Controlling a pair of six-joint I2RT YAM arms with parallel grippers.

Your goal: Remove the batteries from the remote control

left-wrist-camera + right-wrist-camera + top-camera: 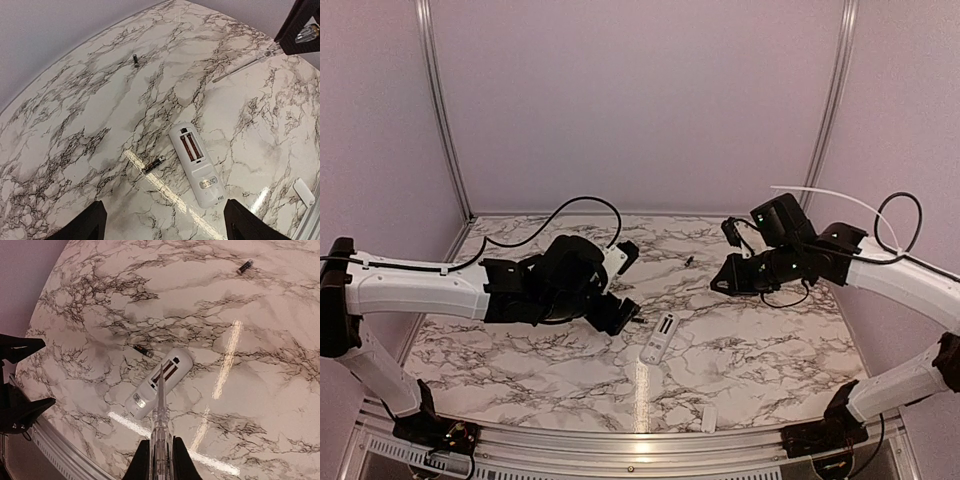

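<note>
a: on the marble table (770,350) we see the left gripper (165,212) spread wide and empty, the right gripper (160,460) clamped on a clear stick (159,405).
b: and the remote control (197,167)?
a: back up, just beside the left gripper, which we judge nearer; long axis near-to-far, slightly slanted. near battery (153,164) just beside it, far battery (135,60) well apart. compartment looks emptied.

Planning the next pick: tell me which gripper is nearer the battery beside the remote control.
Left. The left gripper hangs open close by that battery; the right gripper, shut on a clear stick, is across the remote control, farther off.
</note>
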